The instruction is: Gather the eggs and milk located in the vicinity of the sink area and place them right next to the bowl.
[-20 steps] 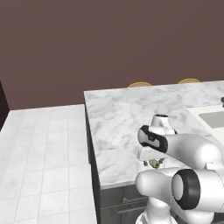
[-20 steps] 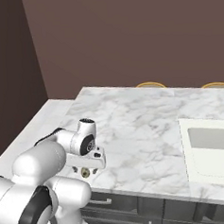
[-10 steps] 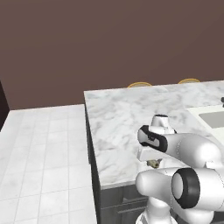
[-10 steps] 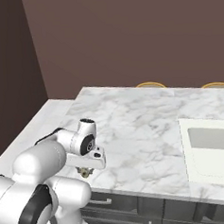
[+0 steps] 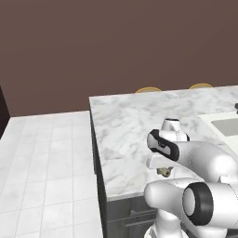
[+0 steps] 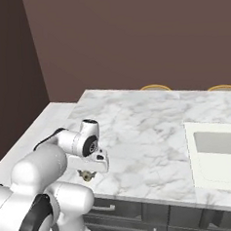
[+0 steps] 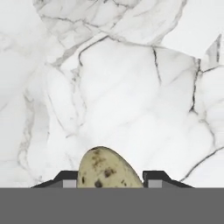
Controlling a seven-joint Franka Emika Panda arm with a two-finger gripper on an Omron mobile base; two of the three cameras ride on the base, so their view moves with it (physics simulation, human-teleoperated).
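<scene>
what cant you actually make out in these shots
- egg: hand view, its lower part is cut off at the bottom edge; whether it rests on the marble counter cannot be told.
- gripper: both base views, the hand partly hides its small fingers.
- sink: right base view, cut by the right edge; the faucet is barely a dark stub there.

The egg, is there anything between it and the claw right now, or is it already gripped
Nothing stands between them. In the hand view the egg sits between the claw's two dark fingertips, shut on it above the marble counter. The right base view shows the egg under the hand near the counter's front edge.
</scene>
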